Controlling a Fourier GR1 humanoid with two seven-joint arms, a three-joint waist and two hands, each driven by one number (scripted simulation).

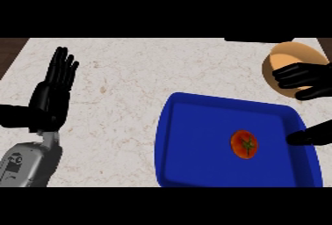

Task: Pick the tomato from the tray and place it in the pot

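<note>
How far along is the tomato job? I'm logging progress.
Nothing is done yet: the tomato lies in the blue tray. The right hand shows over the pot, empty; the left hand rests open. Grasp and placing remain.

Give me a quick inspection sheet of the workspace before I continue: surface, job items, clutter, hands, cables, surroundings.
Surface: light marbled counter.
Job's things: tomato lies in the blue tray, stem side up, untouched. The pot, tan, sits at the far right, partly hidden behind the right hand.
Clutter: nothing seen.
Hands: left hand rests open at the left, fingers up. Right hand is at the right edge, fingers in front of the pot, thumb over the tray's right rim; grip state unclear.
Cables: nothing seen.
Surroundings: dark strips beyond the counter's far corners.
</note>
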